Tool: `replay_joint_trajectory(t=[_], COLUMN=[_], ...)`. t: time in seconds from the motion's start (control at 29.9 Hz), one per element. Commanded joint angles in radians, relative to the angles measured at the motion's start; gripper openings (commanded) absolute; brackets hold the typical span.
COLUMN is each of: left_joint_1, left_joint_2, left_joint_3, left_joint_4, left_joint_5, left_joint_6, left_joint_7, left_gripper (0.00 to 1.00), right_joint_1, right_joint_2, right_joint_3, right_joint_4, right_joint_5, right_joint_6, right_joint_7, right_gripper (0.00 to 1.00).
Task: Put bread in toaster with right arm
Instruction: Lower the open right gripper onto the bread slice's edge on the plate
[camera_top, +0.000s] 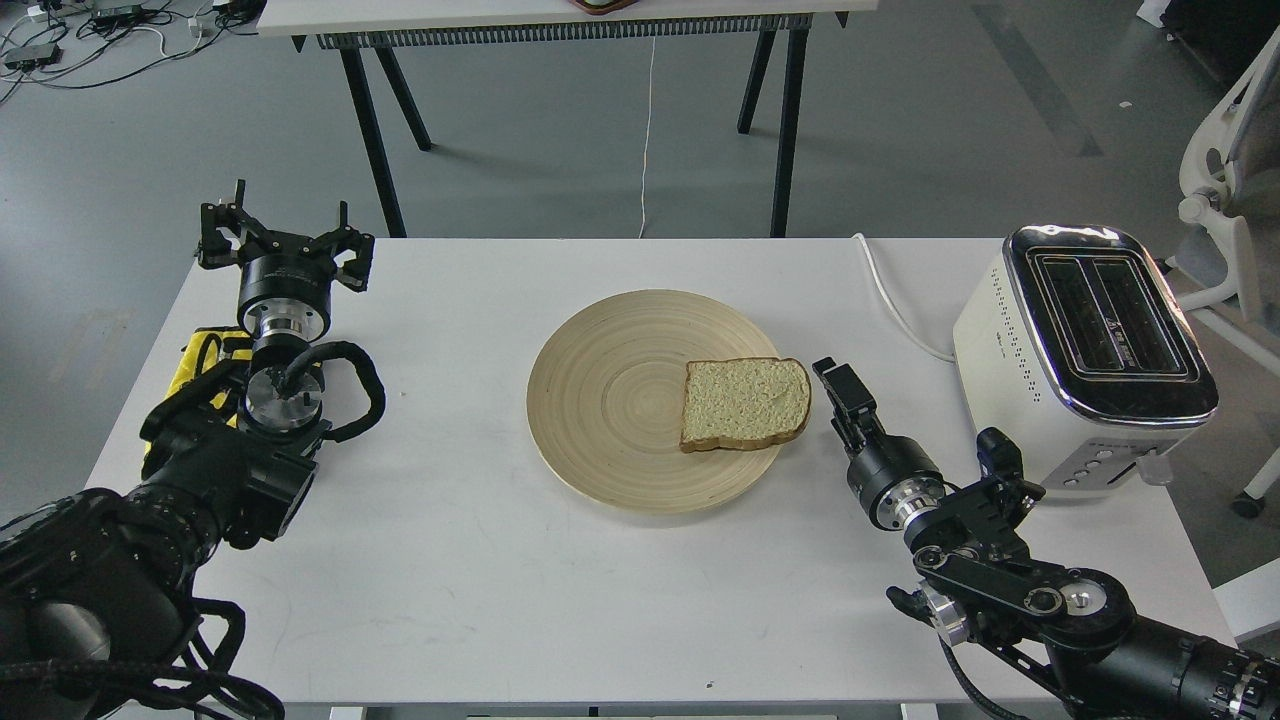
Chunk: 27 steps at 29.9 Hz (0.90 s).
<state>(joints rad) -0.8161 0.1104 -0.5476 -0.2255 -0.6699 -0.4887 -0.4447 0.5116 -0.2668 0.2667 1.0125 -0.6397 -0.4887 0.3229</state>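
The bread (745, 402) lies flat on the right side of a round wooden plate (600, 400) in the middle of the white table. The cream toaster (1005, 345) stands at the right edge, both slots empty. My right gripper (838, 385) sits low over the table just right of the bread, between it and the toaster, pointing up and left. It is seen side-on, so its fingers cannot be told apart, and it holds nothing. My left gripper (283, 228) rests at the far left with its fingers spread and empty.
The toaster's white cord (890, 300) runs across the table's back right. A second table (560, 15) stands behind on black legs. A white chair (1225, 200) is beyond the toaster on the right.
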Motion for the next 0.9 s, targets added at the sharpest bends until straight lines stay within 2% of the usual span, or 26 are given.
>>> replay_joint_trajectory(t=[0.0,0.47,0.67,0.87], left_joint_1=[0.000,0.000,0.000,0.000], left_joint_2=[0.000,0.000,0.000,0.000], left_joint_3=[0.000,0.000,0.000,0.000], left_joint_4=[0.000,0.000,0.000,0.000], left_joint_5=[0.000,0.000,0.000,0.001], left_joint_6=[0.000,0.000,0.000,0.000], left_joint_7=[0.000,0.000,0.000,0.000], left_gripper=[1.00,1.00,1.00,1.00], right_joint_1=[0.005,0.007,0.005,0.005], right_joint_2=[0.011,0.018,0.018,0.018], right_joint_3=[-0.043,-0.063,-0.063,-0.063], right_joint_4=[0.006,0.006,0.006,0.006], right_joint_5=[0.000,0.000,-0.002,0.000], right_joint_6=[0.000,0.000,0.000,0.000], right_joint_7=[0.001,0.001,0.001,0.001], right_gripper=[0.78,0.63,0.46,0.41])
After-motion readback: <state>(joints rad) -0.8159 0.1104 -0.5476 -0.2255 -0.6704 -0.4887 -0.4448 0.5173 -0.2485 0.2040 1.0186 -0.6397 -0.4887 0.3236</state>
